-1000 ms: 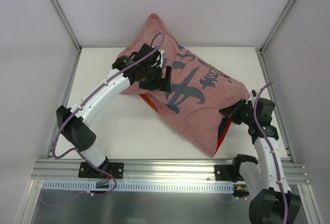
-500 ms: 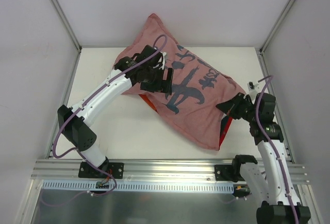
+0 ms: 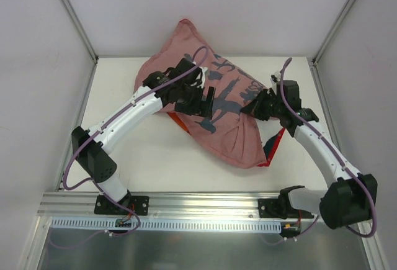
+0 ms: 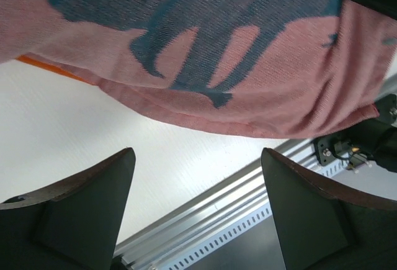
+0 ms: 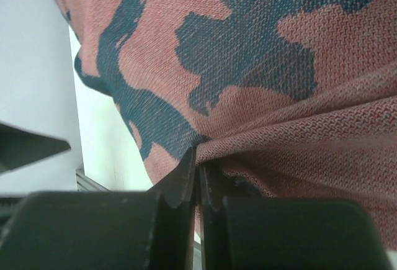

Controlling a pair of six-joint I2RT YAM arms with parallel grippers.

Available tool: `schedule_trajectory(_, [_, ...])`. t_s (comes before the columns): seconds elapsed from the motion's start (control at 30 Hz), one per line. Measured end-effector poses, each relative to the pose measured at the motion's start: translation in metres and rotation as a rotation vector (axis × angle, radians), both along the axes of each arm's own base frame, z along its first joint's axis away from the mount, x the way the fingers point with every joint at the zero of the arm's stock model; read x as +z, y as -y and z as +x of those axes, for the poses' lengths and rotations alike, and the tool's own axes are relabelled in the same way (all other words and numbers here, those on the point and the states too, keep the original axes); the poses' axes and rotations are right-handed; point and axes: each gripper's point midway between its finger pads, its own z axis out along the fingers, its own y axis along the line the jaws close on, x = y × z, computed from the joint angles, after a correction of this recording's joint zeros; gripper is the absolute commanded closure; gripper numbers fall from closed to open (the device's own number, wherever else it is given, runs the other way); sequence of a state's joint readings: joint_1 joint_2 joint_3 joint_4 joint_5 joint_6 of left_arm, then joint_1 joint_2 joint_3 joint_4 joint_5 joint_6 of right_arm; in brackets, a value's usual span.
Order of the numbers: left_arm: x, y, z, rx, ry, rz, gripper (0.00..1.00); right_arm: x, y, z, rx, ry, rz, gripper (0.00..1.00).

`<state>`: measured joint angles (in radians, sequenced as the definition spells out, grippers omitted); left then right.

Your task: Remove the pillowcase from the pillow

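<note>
Resting place: the pillowcase (image 3: 232,139) lies on the white table (image 3: 124,139), running from the far middle toward the near right.
Side showing: faded pink reverse with dark blue characters faces up; bright red cloth peeks out at its near right edge and in a strip along its left edge.
Far corner: peaked up against the back wall.
Pillow: not visible; the cover bulges full.
Left gripper (image 3: 208,101): above the left-middle of the cover, reaching in from the near left.
Left gripper, opening: the left wrist view shows the left gripper (image 4: 198,189) with fingers spread wide; only bare table (image 4: 93,127) and the aluminium rail (image 4: 217,214) show between them, and the pillowcase (image 4: 248,84) hem hangs beyond the tips.
Left gripper, contact: no cloth between the fingers; whether they brush the fabric from above I cannot tell.
Right gripper (image 3: 251,107): at the right side of the cover, just right of the left gripper.
Right gripper, opening: the right wrist view shows the right gripper (image 5: 197,177) with fingers pressed nearly together.
Right gripper, hold: a pinched ridge of pillowcase (image 5: 248,53) fabric is clamped between the tips, with creases fanning out to the right of the pinch.
Rail (image 3: 205,205): along the table's near edge, carrying both arm bases.
</note>
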<state>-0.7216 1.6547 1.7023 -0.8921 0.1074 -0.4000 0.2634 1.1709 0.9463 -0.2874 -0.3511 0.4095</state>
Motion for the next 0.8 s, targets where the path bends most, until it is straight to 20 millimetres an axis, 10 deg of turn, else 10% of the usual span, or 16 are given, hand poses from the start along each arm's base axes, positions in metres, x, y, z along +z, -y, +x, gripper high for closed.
schedule_trajectory(0.47, [0.019,0.097,-0.073,-0.293,-0.028,-0.235,0.16,0.001,-0.022,0.003,0.021,-0.030,0.045,0.99])
schedule_trajectory(0.8, [0.004,0.121,-0.064,-0.279,-0.033,-0.286,0.16,0.027,-0.019,-0.010,0.019,0.011,0.104,0.99])
